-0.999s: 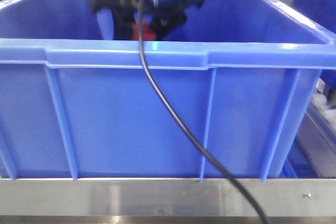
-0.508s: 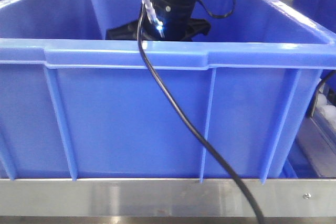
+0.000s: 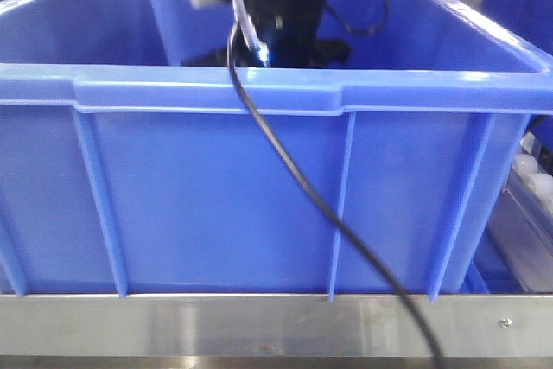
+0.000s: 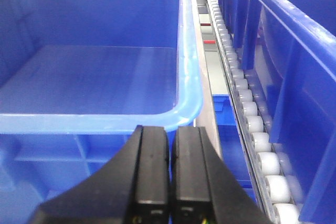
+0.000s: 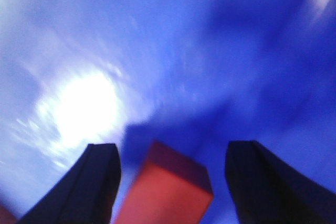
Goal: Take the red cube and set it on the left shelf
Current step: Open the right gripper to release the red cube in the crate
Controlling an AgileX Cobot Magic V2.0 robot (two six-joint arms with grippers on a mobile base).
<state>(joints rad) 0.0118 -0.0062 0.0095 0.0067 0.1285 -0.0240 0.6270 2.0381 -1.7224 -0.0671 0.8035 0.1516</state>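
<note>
Inside deep blue ribbed plastic crate [image 3: 259, 187], right pincer [image 5: 170, 182] apart, small red cube [image 5: 165, 192] between fingers, untouched. You: lift straight, avoid nudging cube. Left pincer [image 4: 170, 166] together, idle.

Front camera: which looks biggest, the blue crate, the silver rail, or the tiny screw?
1. Blue crate, filling most of the picture.
2. Silver shelf rail, a long thin strip along the bottom.
3. Screw, just a dot on the rail.

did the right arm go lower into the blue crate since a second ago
Yes. Against the blue crate front rim, the right gripper has sunk below it; its fingers and the red cube no longer show above.
</note>
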